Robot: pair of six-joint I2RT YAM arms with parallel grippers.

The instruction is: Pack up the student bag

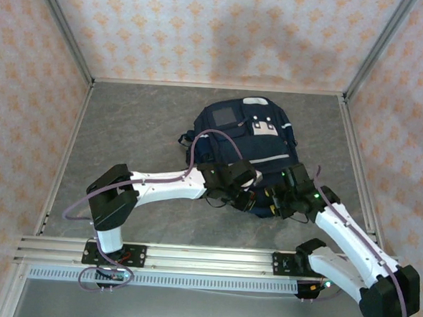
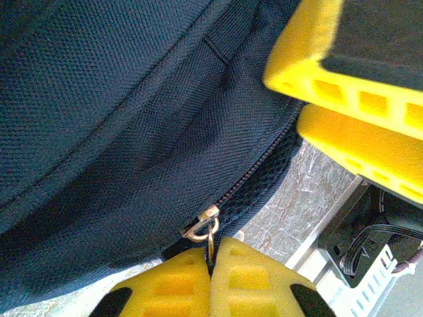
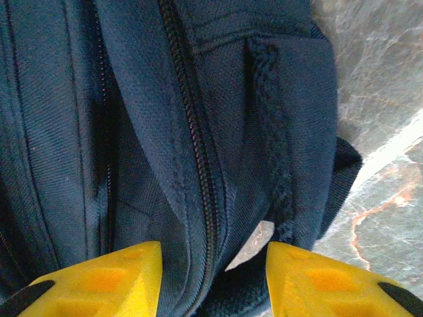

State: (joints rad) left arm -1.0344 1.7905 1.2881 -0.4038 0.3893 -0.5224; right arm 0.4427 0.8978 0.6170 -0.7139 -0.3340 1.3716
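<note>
left gripper (image 2: 211, 249): I'm pinching it closed on the zip pull (image 2: 202, 227), tips cropped | right gripper (image 3: 213, 256): I'm holding it apart astride the bag (image 1: 245, 139), contact unclear | bag is lying central on table (image 1: 142, 125), near end hidden

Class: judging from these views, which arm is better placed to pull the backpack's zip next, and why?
Left, probably. The left gripper is shut on the zip pull of the student bag, ready to drag it. The right gripper stands open astride a zipped seam, apparently gripping nothing.
</note>
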